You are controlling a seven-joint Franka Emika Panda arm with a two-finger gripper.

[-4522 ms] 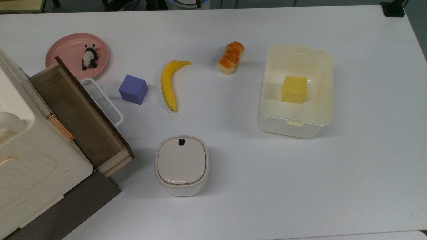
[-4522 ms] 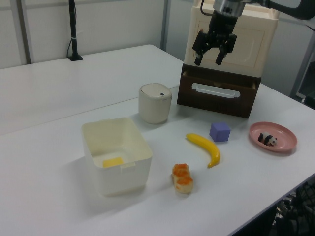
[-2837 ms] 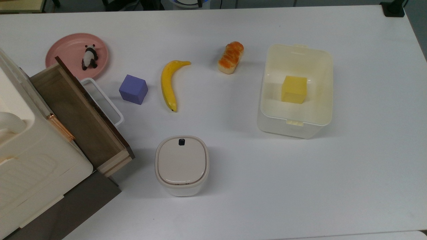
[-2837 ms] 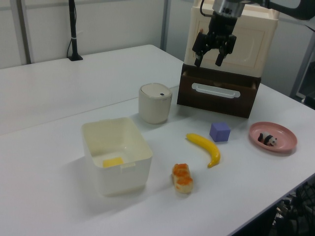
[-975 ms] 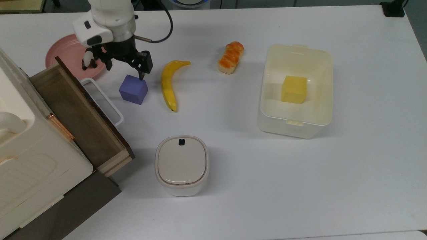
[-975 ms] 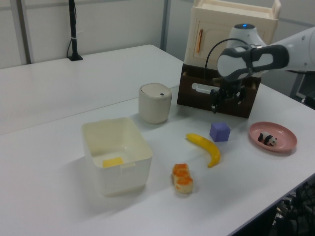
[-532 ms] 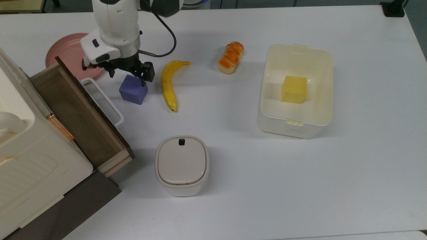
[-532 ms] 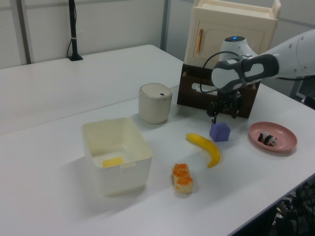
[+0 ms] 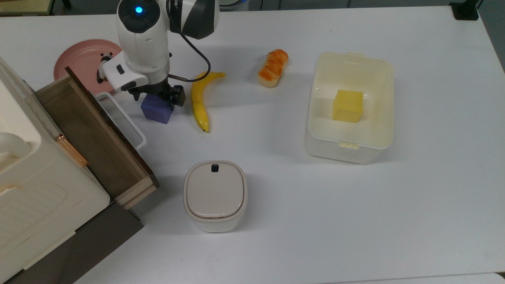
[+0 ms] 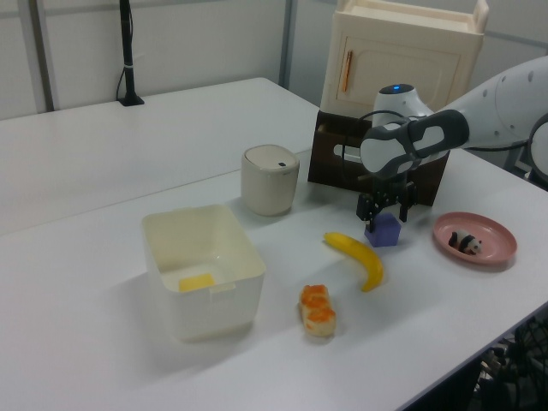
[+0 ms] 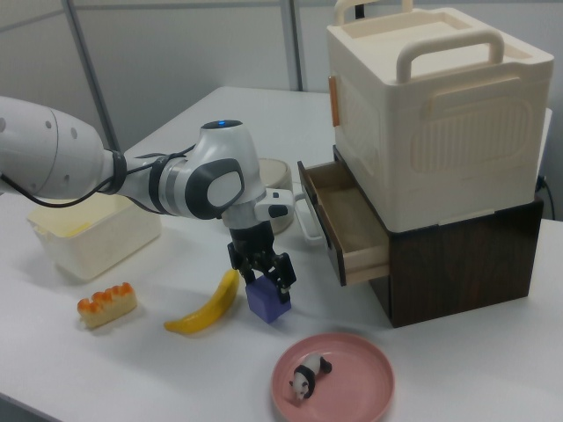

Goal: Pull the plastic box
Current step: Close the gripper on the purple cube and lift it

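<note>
The plastic box (image 9: 379,136) is a cream-white open tub on the top view's right, with a yellow block (image 9: 347,105) inside; it also shows in the left view (image 10: 216,313) and the right view (image 11: 86,249). My gripper (image 9: 157,98) is far from it, low over the purple cube (image 9: 158,113) near the drawer. It is open, with one finger on each side of the cube's top (image 11: 264,301). In the left view the gripper (image 10: 383,214) hangs just above the cube (image 10: 384,234).
A banana (image 9: 198,102) lies just right of the cube in the top view, and a bread piece (image 9: 273,68) lies between it and the box. A beige lidded bin (image 9: 215,195) stands in front. The open drawer (image 9: 94,134) and a pink plate (image 9: 81,59) are at the top view's left.
The arm came away from the cabinet, entered the top view and lowered until its fingers straddle the purple cube. The plastic box has not moved.
</note>
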